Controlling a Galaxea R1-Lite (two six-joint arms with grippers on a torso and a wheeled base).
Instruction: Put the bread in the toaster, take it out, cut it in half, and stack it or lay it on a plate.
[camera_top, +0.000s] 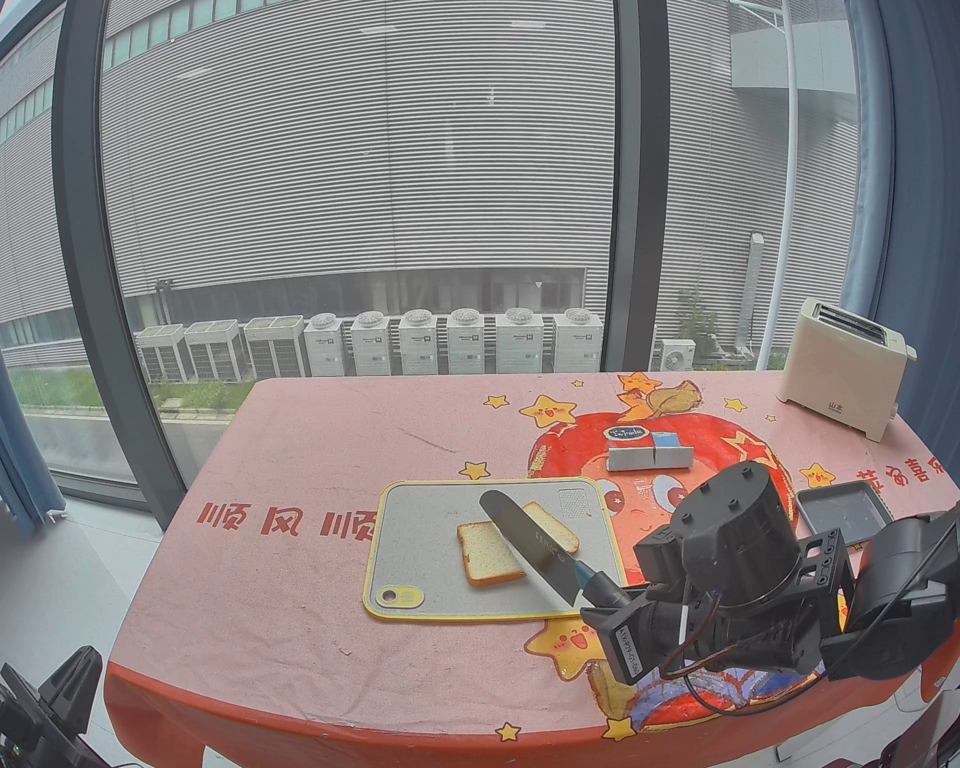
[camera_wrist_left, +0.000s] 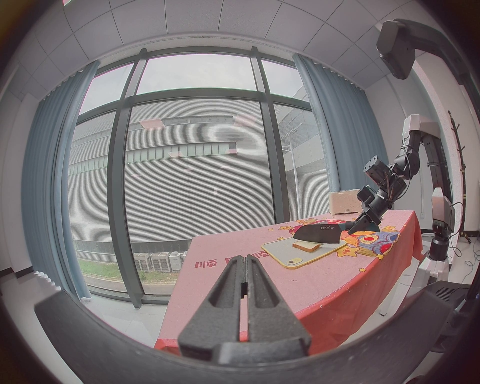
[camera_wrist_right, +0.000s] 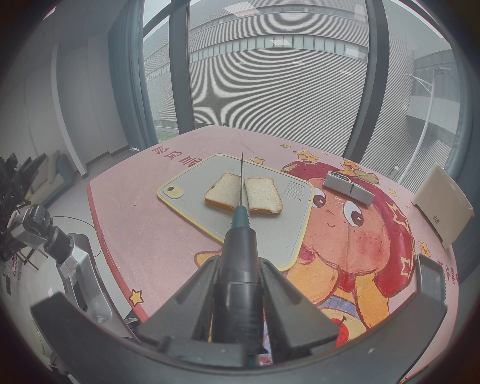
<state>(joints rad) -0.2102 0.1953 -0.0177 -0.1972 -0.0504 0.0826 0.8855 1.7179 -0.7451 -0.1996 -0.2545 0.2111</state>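
Note:
Toast lies on the grey, yellow-rimmed cutting board (camera_top: 430, 530) as two pieces, one (camera_top: 487, 553) nearer me and one (camera_top: 556, 524) behind the blade. My right gripper (camera_top: 606, 600) is shut on the handle of a black knife (camera_top: 530, 545), whose blade slants over the gap between the pieces. The right wrist view shows the blade (camera_wrist_right: 241, 180) edge-on between the pieces (camera_wrist_right: 224, 191) (camera_wrist_right: 264, 195), with the gripper (camera_wrist_right: 240, 272) clamped on the handle. From the left wrist view the knife (camera_wrist_left: 320, 232) hangs just above the bread (camera_wrist_left: 306, 245). My left gripper (camera_wrist_left: 243, 280) is shut on nothing, low off the table's front left corner (camera_top: 55, 695).
A cream toaster (camera_top: 845, 365) stands at the table's back right corner. A small grey tray (camera_top: 845, 510) lies behind my right arm. A grey knife holder (camera_top: 650, 457) sits behind the board. The table's left part is bare cloth.

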